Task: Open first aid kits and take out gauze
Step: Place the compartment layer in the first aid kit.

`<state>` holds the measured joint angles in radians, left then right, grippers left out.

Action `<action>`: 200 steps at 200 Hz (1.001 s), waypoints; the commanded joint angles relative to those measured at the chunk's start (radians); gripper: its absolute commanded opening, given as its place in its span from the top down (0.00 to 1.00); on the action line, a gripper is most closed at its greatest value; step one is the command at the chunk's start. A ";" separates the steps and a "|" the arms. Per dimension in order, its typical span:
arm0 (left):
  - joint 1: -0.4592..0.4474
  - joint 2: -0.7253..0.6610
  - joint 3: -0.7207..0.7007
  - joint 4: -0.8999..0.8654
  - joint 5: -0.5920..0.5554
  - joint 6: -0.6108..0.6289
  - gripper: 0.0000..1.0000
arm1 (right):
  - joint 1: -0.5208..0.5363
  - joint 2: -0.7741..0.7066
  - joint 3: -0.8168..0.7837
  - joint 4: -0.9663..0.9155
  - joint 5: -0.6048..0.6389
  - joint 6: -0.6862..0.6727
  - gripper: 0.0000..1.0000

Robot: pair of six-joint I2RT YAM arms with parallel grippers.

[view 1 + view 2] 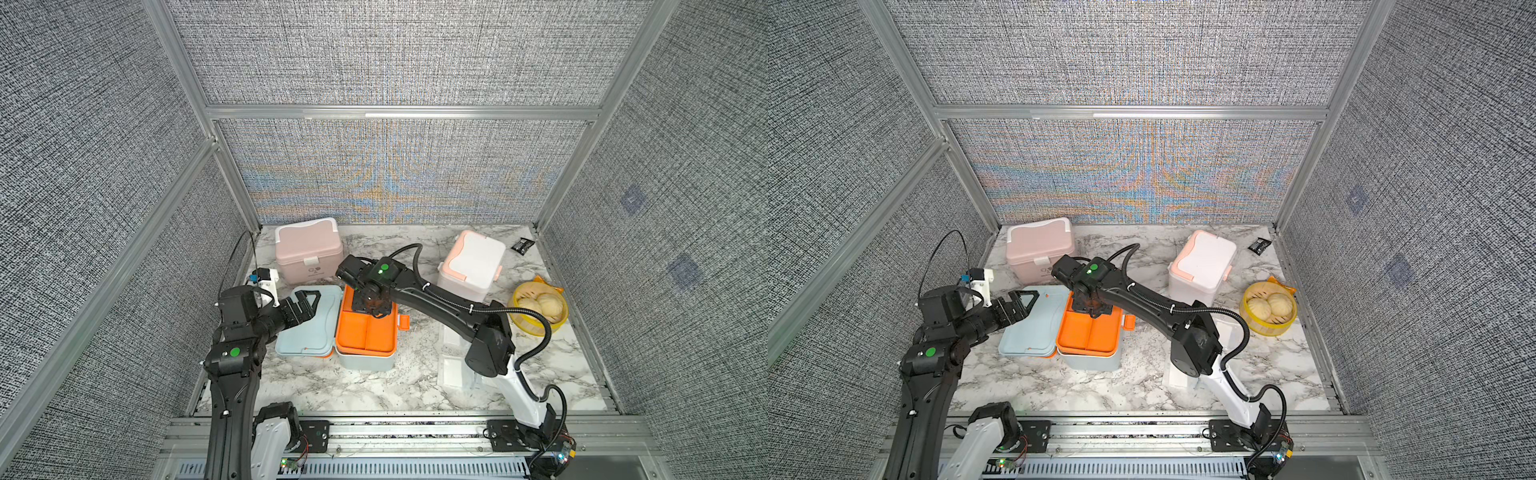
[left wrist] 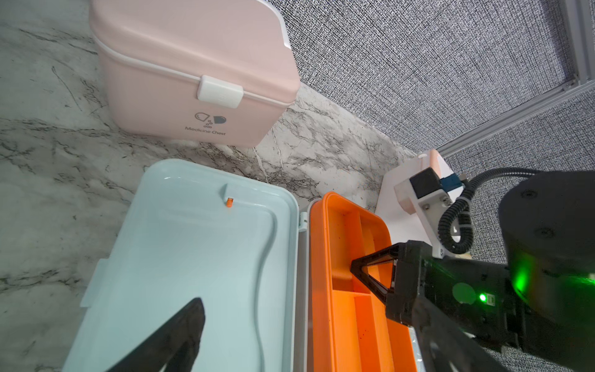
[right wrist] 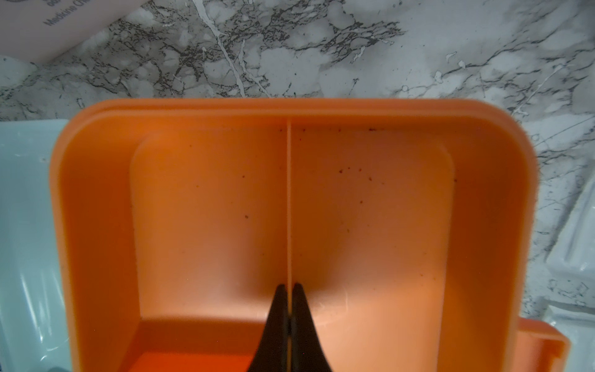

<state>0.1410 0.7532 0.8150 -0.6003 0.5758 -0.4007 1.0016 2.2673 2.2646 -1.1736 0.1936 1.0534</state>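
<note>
1. Two flat square white gauze pads in clear plastic packets lie nearest me on the marble-pattern tabletop (image 1: 374, 386), to the R, partly under my right arm: one at front (image 1: 454, 371), one just behind (image 1: 451, 334).
2. Pale blue plastic first aid kit w/ orange inner tray (image 1: 366, 332) sits mid-table, open; its pale blue lid (image 1: 309, 328) is swung flat to the L, underside up.
3. My left gripper (image 1: 307, 305) hovers over that lid, jaws wide apart, holding nothing. In left wrist view one fingertip (image 2: 180, 335) shows over the lid.
4. My right gripper (image 3: 289, 293) points down into the tray's far half, jaws together, clamped on the thin orange divider wall (image 3: 288, 206) between two compartments. No gauze seen in tray; whatever is under it is hidden.
5. Yellow round basket w/ pale buns (image 1: 539, 309) sits R of centre, near the R edge.
6. White-and-peach plastic first aid kit (image 1: 471, 266) stands behind the right arm, lid down.
7. Pink-and-white plastic first aid kit (image 1: 308, 249) stands far L by the back wall, white latch fastened.
8. Small black wrapper (image 1: 522, 244) lies in the far R corner.
</note>
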 commanded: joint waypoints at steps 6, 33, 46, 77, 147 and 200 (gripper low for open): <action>0.001 0.002 0.007 0.007 -0.002 0.007 0.00 | 0.001 0.006 0.006 -0.036 0.024 -0.004 1.00; 0.001 0.003 0.007 0.008 -0.004 0.007 0.00 | 0.001 0.017 0.011 -0.050 0.021 -0.004 1.00; 0.000 0.002 0.007 0.007 -0.004 0.007 0.00 | 0.000 0.024 0.013 -0.059 0.018 -0.006 1.00; 0.000 0.003 0.006 0.008 -0.004 0.007 0.00 | 0.000 0.038 0.027 -0.070 -0.001 -0.009 0.99; 0.000 0.003 0.012 -0.004 -0.027 0.009 0.00 | 0.001 -0.020 0.067 -0.078 -0.025 -0.062 0.35; 0.003 0.029 0.022 -0.034 -0.110 -0.002 0.00 | 0.006 -0.232 -0.100 0.056 -0.023 -0.163 0.10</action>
<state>0.1421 0.7578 0.8253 -0.6163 0.5171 -0.4004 1.0035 2.1159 2.2421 -1.1912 0.1585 0.9573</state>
